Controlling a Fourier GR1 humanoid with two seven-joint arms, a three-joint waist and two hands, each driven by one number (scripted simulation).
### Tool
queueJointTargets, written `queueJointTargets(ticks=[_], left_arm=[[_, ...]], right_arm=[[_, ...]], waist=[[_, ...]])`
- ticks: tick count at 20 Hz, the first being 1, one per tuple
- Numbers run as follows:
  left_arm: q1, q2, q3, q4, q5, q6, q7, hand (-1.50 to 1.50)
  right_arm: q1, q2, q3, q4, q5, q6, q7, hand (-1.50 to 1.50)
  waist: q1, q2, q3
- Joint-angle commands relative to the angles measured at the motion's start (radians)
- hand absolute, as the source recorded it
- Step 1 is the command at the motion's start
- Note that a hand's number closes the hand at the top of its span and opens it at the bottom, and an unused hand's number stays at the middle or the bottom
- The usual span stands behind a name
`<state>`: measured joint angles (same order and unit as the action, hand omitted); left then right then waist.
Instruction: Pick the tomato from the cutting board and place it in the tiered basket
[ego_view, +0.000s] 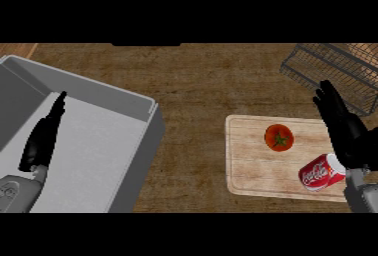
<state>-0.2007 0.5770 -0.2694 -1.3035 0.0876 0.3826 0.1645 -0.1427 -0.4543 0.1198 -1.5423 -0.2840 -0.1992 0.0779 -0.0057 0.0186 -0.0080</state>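
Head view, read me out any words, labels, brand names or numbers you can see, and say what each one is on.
"Coca-Cola": white script on the red can on the cutting board; blurred, recognised mostly by its shape.
Any smaller print on the can: too blurred to read.
Tomato, tiered basket, sink: no text or signs visible.

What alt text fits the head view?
A round red tomato and a red soda can lie on a pale wooden cutting board. The black right hand hovers open beside it, near a dark wire basket; the left hand rests over a grey basin.
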Motion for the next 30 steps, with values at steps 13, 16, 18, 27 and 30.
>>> queueJointTargets(ticks=[13, 16, 18, 27, 30], left_arm=[[0.002, -0.253, -0.047, -0.210, 0.066, 0.062, -0.153, 0.00], [0.044, -0.266, -0.049, -0.197, 0.069, 0.050, -0.211, 0.00], [0.005, -0.269, -0.050, -0.203, 0.060, 0.054, -0.173, 0.00], [0.058, -0.266, -0.042, -0.215, 0.051, 0.075, -0.178, 0.00], [0.054, -0.268, -0.043, -0.231, 0.045, 0.084, -0.162, 0.00]], right_arm=[[0.076, 0.022, -0.175, -0.048, -0.393, 0.648, -0.590, -1.50], [0.171, -0.072, -0.233, -0.017, -0.309, 0.854, -0.784, -1.50], [0.220, -0.129, -0.313, 0.016, -0.230, 0.917, -0.895, -1.50], [0.394, -0.358, -0.462, -0.271, 0.335, 0.510, -0.888, -1.50], [0.470, -0.329, -0.441, -0.409, 0.523, 0.359, -0.827, -1.50]], waist=[[-0.014, -0.017, 0.016], [-0.018, -0.017, 0.012], [-0.022, -0.018, 0.011], [-0.059, -0.033, 0.006], [-0.063, -0.035, 0.005]])
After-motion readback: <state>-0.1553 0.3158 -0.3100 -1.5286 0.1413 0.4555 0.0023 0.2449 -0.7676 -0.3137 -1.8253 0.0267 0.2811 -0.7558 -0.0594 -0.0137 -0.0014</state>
